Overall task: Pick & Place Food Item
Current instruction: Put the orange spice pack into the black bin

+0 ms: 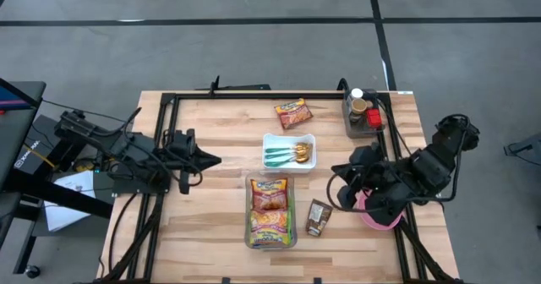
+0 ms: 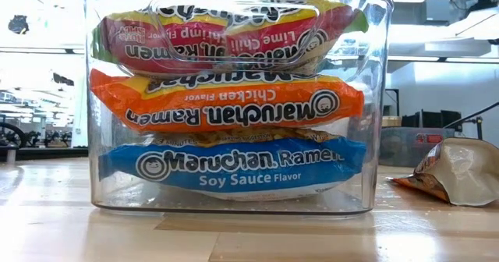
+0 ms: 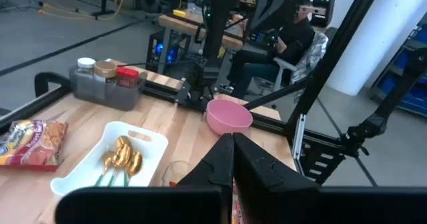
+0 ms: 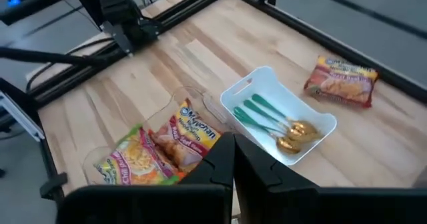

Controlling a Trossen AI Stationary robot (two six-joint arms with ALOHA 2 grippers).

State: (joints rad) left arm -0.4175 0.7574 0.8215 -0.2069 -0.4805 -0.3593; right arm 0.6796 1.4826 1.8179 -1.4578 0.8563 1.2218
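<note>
A clear bin [image 1: 270, 212] holds stacked ramen packets; the low view [image 2: 234, 106] shows three: red on top, orange in the middle, blue at the bottom. A loose ramen packet [image 1: 293, 113] lies flat on the table's far side and also shows in the right wrist view [image 4: 341, 81]. A brown snack packet [image 1: 319, 217] lies right of the bin. My left gripper [image 1: 215, 159] is shut and empty, left of the white tray. My right gripper [image 1: 336, 174] is shut and empty, above the table right of the tray and bin.
A white tray [image 1: 288, 151] with green-handled gold spoons sits mid-table. A grey holder with jars [image 1: 363, 115] stands at the far right. A pink bowl [image 1: 379, 215] lies under my right arm. A black frame [image 1: 169, 98] edges the table. A person sits beyond the table [image 3: 280, 44].
</note>
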